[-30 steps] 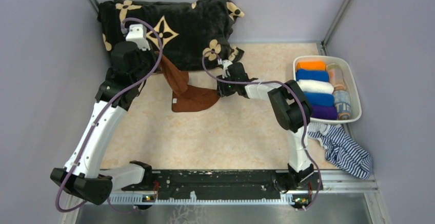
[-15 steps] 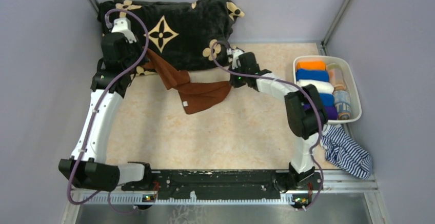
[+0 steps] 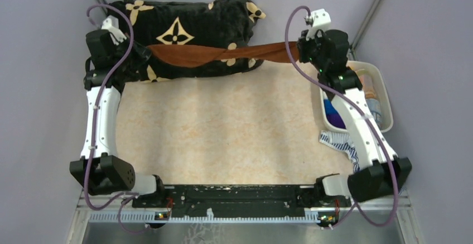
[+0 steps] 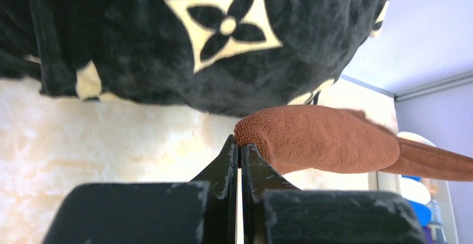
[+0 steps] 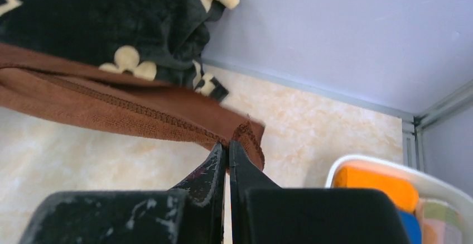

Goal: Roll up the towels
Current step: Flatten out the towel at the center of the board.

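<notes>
The fingers of your left gripper are pressing together with only a thin slit between them, pinching the folded end of the brown towel. The fingers of your right gripper are doing the same at the other end, nipping a stitched corner of that towel right at the tips.

From above, you are holding the brown towel stretched as a long narrow band between the left gripper and the right gripper, well apart at the far side of the workspace. The cloth is twisting over on itself around its middle, and it is bunching rather than lying flat. It is running across the near edge of the black blanket with beige flowers; whether it is touching the blanket, you cannot tell from these views.

Nearer to you, the pale marbled table is showing below the towel. On your right, a navy-and-white striped cloth is lying partly under your right arm, just beside the white basket. In the basket, an orange roll and a blue roll are sitting side by side, and a purple roll is peeking out beside the arm. Beyond everything, the lilac wall is closing the back.
</notes>
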You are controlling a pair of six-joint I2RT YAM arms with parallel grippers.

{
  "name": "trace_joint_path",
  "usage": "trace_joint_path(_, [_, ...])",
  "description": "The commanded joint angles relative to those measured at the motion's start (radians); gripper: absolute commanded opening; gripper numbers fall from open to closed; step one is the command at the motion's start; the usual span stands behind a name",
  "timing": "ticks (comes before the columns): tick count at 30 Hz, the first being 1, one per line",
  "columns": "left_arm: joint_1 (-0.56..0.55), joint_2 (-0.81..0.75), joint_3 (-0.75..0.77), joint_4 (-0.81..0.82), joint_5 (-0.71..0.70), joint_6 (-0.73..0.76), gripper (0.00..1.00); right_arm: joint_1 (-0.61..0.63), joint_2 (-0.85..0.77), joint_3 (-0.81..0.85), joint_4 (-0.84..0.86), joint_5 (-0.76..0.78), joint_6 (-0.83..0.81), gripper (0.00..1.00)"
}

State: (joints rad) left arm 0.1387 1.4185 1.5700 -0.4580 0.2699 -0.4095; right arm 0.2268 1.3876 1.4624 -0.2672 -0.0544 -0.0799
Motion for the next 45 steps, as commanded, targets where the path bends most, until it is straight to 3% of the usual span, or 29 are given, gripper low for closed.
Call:
trace_joint_path(1, [0.035,-0.098,-0.189,0.001,0.133,-0.019,0.00,0.010,-0.178,-0.201,-0.022,-0.002,0.015,0.00])
trace_joint_path(5, [0.039,-0.226,-0.446,0.000,0.170,0.001,0.02,0.011,-0.349,-0.450,-0.057,-0.104,0.108,0.00])
trace_joint_path(7, [0.042,-0.299,-0.580,0.016,0.161,-0.001,0.22,0.010,-0.430,-0.572,-0.084,-0.190,0.174,0.05])
trace_joint_path(9, [0.041,-0.358,-0.680,0.032,0.144,-0.002,0.46,0.011,-0.498,-0.653,-0.100,-0.252,0.232,0.21])
trace_joint_path(10, [0.041,-0.381,-0.709,0.029,0.135,-0.001,0.52,0.011,-0.527,-0.677,-0.111,-0.266,0.246,0.32])
trace_joint_path(13, [0.040,-0.428,-0.754,0.005,0.174,0.020,0.63,0.011,-0.579,-0.694,-0.143,-0.282,0.263,0.44])
trace_joint_path(17, [0.005,-0.478,-0.807,-0.020,0.210,-0.002,0.70,0.010,-0.549,-0.701,-0.115,-0.295,0.284,0.47])
trace_joint_path(20, [-0.099,-0.513,-0.863,-0.032,0.155,-0.026,0.71,0.014,-0.490,-0.718,-0.064,-0.307,0.316,0.50])
trace_joint_path(23, [-0.272,-0.525,-0.904,-0.043,0.026,-0.064,0.71,0.042,-0.422,-0.723,-0.037,-0.269,0.327,0.53])
trace_joint_path(28, [-0.513,-0.462,-0.932,-0.074,-0.140,-0.109,0.66,0.108,-0.340,-0.727,0.011,-0.241,0.321,0.55])
trace_joint_path(35, [-0.719,-0.297,-0.929,-0.097,-0.327,-0.141,0.54,0.131,-0.305,-0.764,0.094,-0.268,0.337,0.63])
trace_joint_path(45, [-0.885,-0.054,-0.850,-0.108,-0.457,-0.145,0.44,0.141,-0.252,-0.782,0.148,-0.309,0.339,0.63])
